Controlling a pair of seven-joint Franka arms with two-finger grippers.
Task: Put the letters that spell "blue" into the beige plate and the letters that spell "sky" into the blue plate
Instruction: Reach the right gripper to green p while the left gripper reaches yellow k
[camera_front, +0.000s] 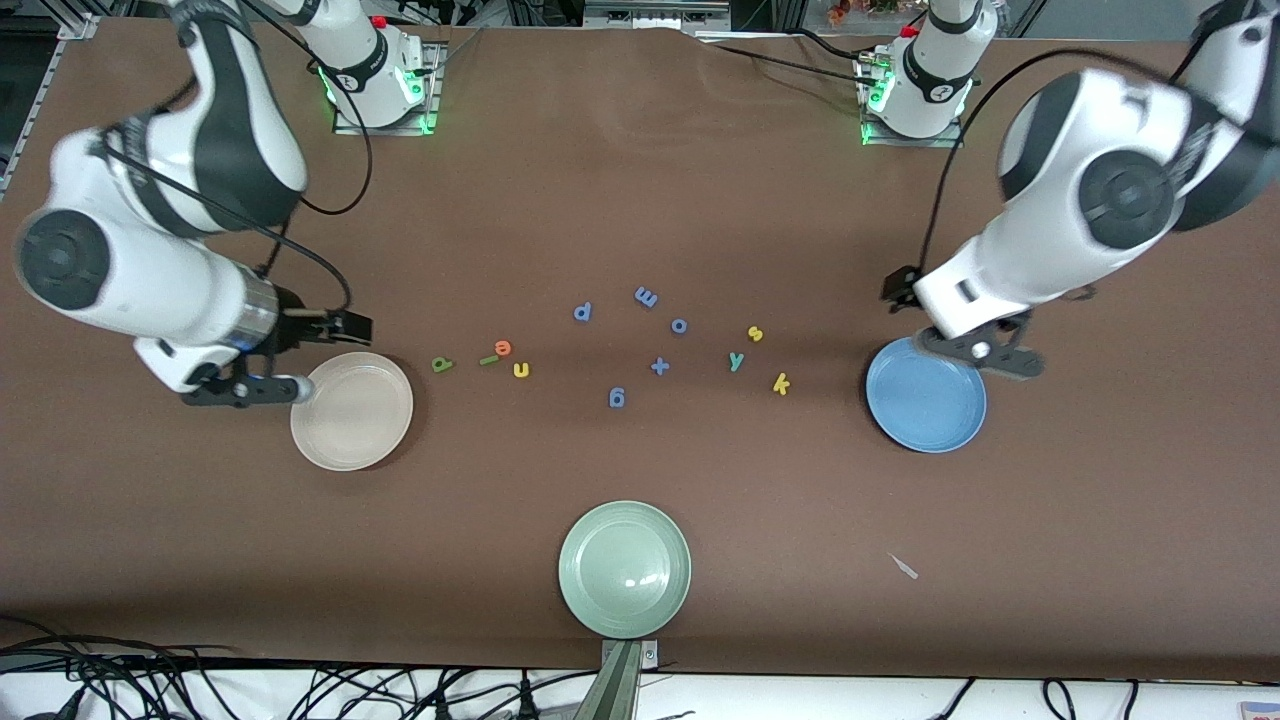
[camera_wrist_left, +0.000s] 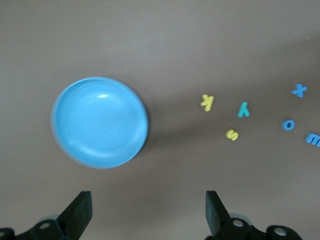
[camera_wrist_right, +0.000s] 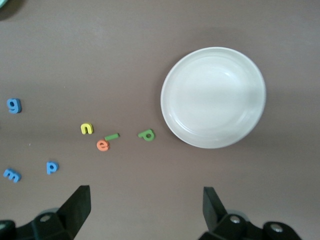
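The beige plate (camera_front: 350, 410) (camera_wrist_right: 213, 97) lies empty at the right arm's end. Beside it, toward the table's middle, sit the dark green b (camera_front: 442, 363) (camera_wrist_right: 147, 134), light green l (camera_front: 489, 360) (camera_wrist_right: 112, 136), orange e (camera_front: 503, 347) (camera_wrist_right: 103, 145) and yellow u (camera_front: 521, 370) (camera_wrist_right: 86, 128). The blue plate (camera_front: 925, 395) (camera_wrist_left: 100, 122) lies empty at the left arm's end, with the yellow s (camera_front: 756, 333) (camera_wrist_left: 232, 134), teal y (camera_front: 736, 361) (camera_wrist_left: 243, 109) and yellow k (camera_front: 781, 383) (camera_wrist_left: 207, 102) beside it. My right gripper (camera_front: 250, 388) (camera_wrist_right: 147, 207) hangs open by the beige plate's edge. My left gripper (camera_front: 985, 352) (camera_wrist_left: 149, 210) hangs open over the blue plate's rim.
Small blue letters and a plus sign (camera_front: 659, 366) are scattered in the middle between the two letter groups. A sage green plate (camera_front: 625, 568) sits nearest the front camera. A small scrap (camera_front: 904, 566) lies on the brown table.
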